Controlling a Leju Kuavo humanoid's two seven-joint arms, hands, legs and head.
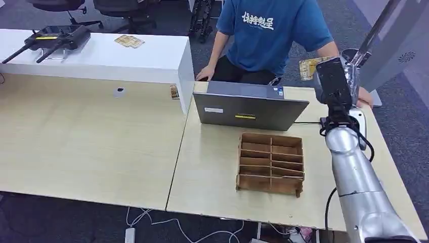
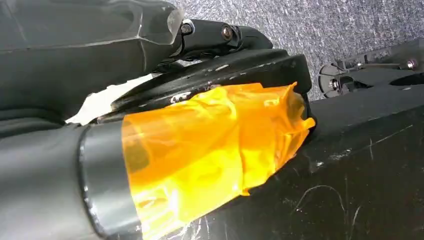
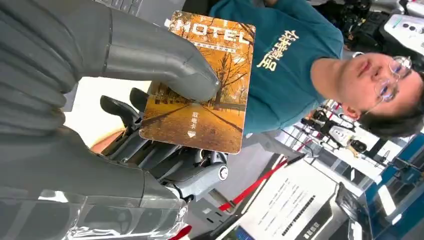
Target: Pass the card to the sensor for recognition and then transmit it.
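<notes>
Light wooden table [image 1: 101, 147] with laptop [image 1: 250, 109], divided wooden box [image 1: 270, 163]; right hand [image 3: 150, 75] pinching motel card [image 3: 205, 85].

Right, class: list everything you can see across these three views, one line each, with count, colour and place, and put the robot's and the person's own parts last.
card: one, orange autumn picture with the word MOTEL, held up in the right hand.
laptop: one, grey, open on the right table.
box: one, brown, divided into compartments, in front of the laptop.
tables: two, light wood, side by side.
counter: one, white, behind the left table.
black device: one, with antennas, on the counter.
spare cards: small stack, yellowish, on the counter.
person: one, blue T-shirt, standing behind the laptop.
right hand: grey thumb pressed on the card, fingers behind it.
left hand: dark, wrapped in orange tape.
</notes>
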